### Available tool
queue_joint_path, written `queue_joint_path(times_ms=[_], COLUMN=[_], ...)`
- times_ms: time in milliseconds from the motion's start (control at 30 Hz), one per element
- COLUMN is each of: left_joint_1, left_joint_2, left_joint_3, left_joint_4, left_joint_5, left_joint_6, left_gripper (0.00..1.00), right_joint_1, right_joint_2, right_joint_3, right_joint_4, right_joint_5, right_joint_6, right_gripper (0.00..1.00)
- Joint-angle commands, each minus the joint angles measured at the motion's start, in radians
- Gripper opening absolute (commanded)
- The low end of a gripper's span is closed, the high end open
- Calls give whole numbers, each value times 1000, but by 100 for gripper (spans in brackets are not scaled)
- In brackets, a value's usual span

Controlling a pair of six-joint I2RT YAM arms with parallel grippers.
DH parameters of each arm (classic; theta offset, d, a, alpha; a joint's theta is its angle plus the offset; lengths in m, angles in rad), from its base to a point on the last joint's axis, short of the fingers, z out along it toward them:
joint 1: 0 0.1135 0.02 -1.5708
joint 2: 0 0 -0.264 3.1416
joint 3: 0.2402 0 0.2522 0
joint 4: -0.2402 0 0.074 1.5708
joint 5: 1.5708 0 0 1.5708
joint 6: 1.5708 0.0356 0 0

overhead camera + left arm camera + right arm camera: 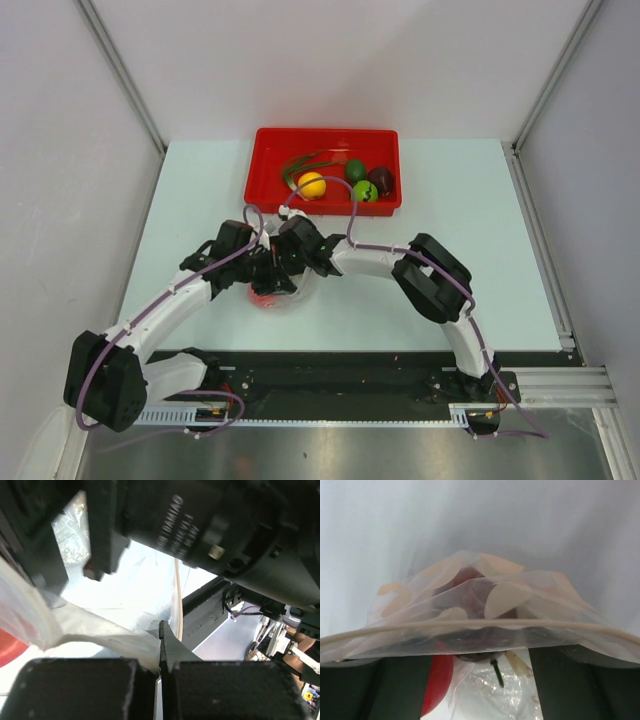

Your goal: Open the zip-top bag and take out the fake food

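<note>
While my left gripper (161,630) pinches the zip-top bag (283,296) on the arms' side of the red tray (262,170), my right gripper (480,652) stands spread wide at its rim, red fake food (440,680) inside.

Overhead camera above table (470,230); both wrist cameras (very close) on zip-top bag (485,615).

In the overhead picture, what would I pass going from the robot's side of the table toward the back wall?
Black base rail → the zip-top bag, with something red inside → red tray holding fake food.
</note>
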Motion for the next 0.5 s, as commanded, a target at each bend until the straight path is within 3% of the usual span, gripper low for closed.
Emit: queue_joint_path(times_ms=[0,233,367,467], left_joint_1=[1,3,11,23], left_joint_2=[-8,-34,-56,-80], left_joint_3=[5,28,14,-9], left_joint_4=[4,-12,-15,-7], left_joint_5=[0,-49,-86,-123], left_joint_6=[5,9,2,-12], left_gripper=[0,0,0,0], right_joint_1=[-12,-5,-11,-22], right_joint_2=[62,13,-56,-116], right_joint_3=[45,46,39,37], right_joint_4=[64,37,-48,-114], right_joint_5=[-5,-39,-34,-77], right_joint_6=[-51,-124,-161,-178], right_gripper=[70,24,11,7])
